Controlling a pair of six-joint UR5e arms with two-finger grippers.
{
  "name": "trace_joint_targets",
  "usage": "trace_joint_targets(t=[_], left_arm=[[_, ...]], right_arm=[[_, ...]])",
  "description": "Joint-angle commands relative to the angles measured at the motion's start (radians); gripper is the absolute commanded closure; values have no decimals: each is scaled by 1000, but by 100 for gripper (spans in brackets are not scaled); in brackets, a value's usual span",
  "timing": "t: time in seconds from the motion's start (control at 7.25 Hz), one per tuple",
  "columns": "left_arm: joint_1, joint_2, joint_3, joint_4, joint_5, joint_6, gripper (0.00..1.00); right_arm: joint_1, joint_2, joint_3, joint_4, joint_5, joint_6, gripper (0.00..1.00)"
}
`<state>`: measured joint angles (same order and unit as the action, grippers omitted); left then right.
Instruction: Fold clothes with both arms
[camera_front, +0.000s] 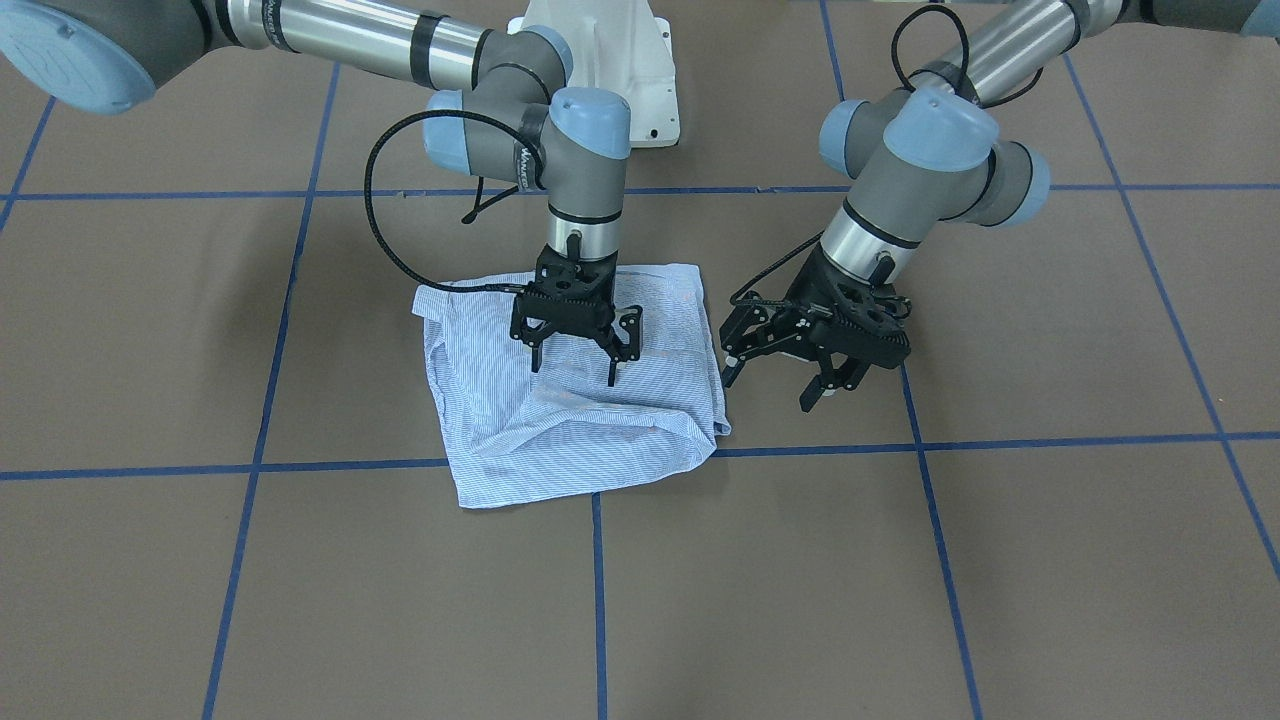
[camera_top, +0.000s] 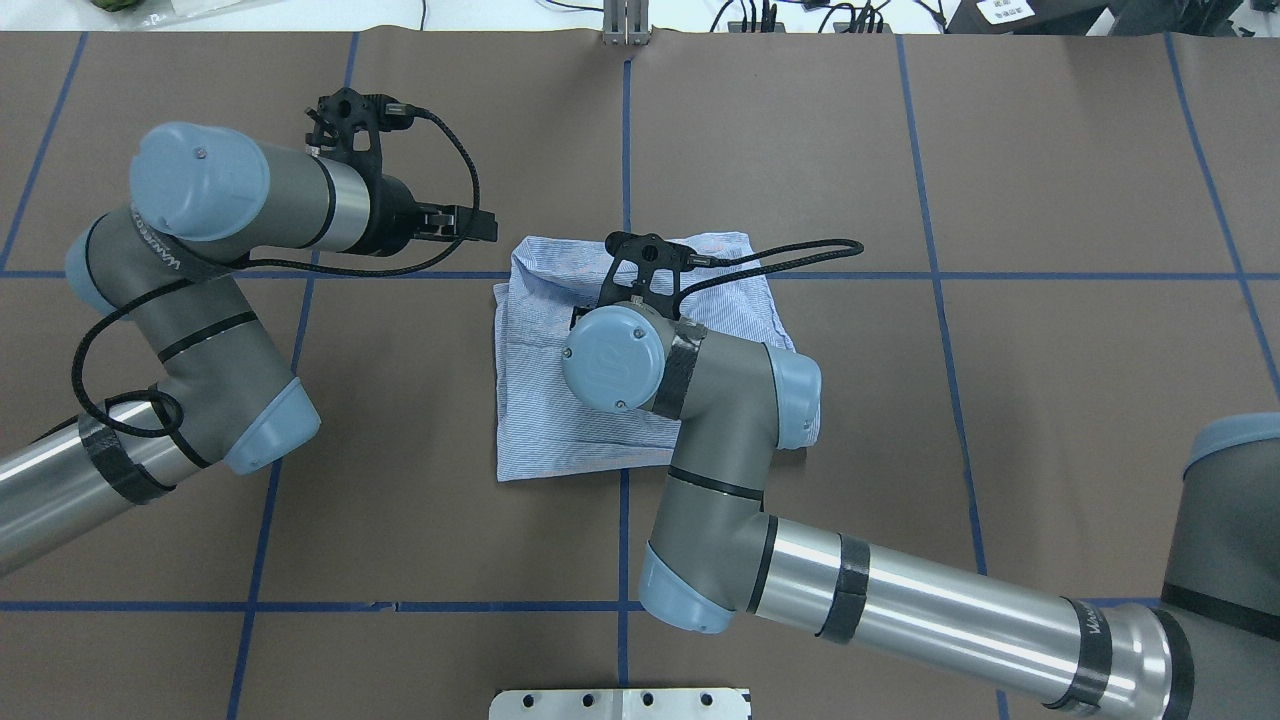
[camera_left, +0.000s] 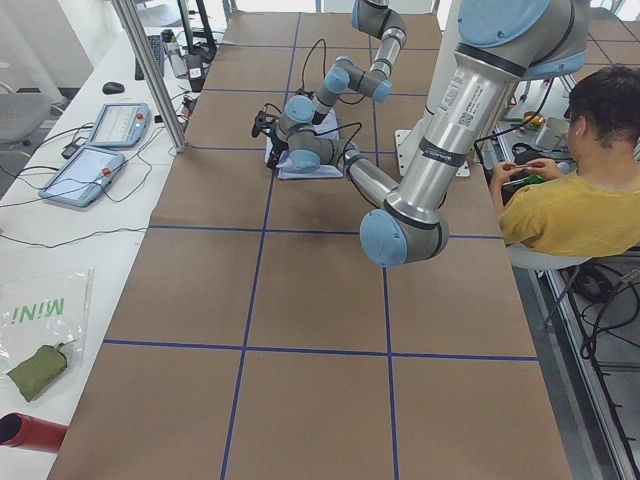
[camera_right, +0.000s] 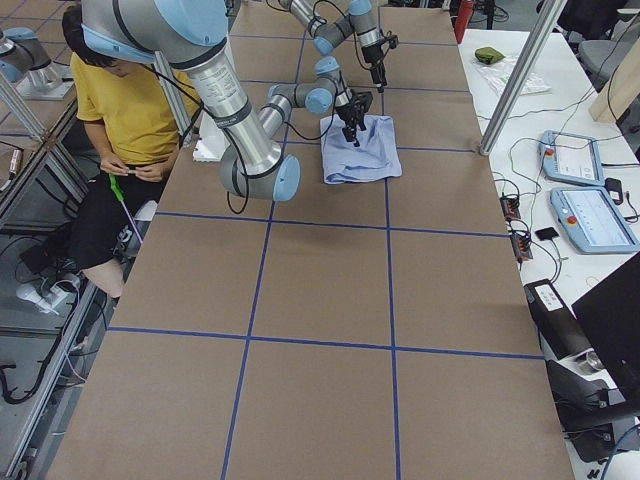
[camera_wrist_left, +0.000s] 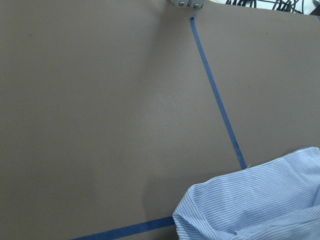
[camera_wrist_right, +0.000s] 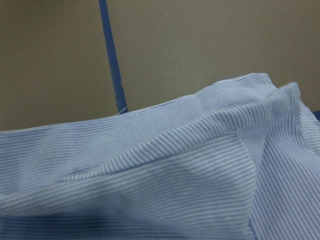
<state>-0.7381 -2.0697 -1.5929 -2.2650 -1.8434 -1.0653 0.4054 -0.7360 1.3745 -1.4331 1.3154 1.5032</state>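
The light blue-and-white striped shirt (camera_front: 560, 440) lies folded into a rough square bundle on the brown table, also seen in the overhead view (camera_top: 540, 400). My right gripper (camera_front: 575, 372) points down over the middle of the shirt, open and empty, fingertips just above or on the cloth. The right wrist view shows folds of the shirt (camera_wrist_right: 175, 175) up close. My left gripper (camera_front: 767, 392) is open and empty, tilted, just beside the shirt's edge above bare table. In the overhead view the left gripper (camera_top: 485, 226) is near the shirt's far left corner. The left wrist view shows that corner (camera_wrist_left: 260, 205).
Blue tape lines (camera_front: 598, 600) grid the brown table top. The white pedestal base (camera_front: 600, 60) stands behind the shirt. A seated operator in yellow (camera_left: 570, 200) is beside the robot. Teach pendants (camera_right: 590, 190) and a metal post (camera_left: 150, 70) are along the far table side.
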Motion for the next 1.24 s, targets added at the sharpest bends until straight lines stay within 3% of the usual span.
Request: trace_joint_targets(t=[0.0, 0.28, 0.69, 0.83, 1.1], left_arm=[[-1, 2, -4, -1, 1, -1, 0], [-1, 2, -4, -1, 1, -1, 0], [-1, 2, -5, -1, 1, -1, 0], [-1, 3, -13, -1, 1, -1, 0], [-3, 58, -97, 15, -40, 1, 0]], right_arm=[[29, 16, -106, 127, -73, -78, 0], [47, 17, -162, 134, -209, -156, 0], [76, 17, -164, 192, -219, -155, 0], [99, 30, -163, 219, -188, -143, 0], [159, 41, -105, 212, 29, -133, 0]])
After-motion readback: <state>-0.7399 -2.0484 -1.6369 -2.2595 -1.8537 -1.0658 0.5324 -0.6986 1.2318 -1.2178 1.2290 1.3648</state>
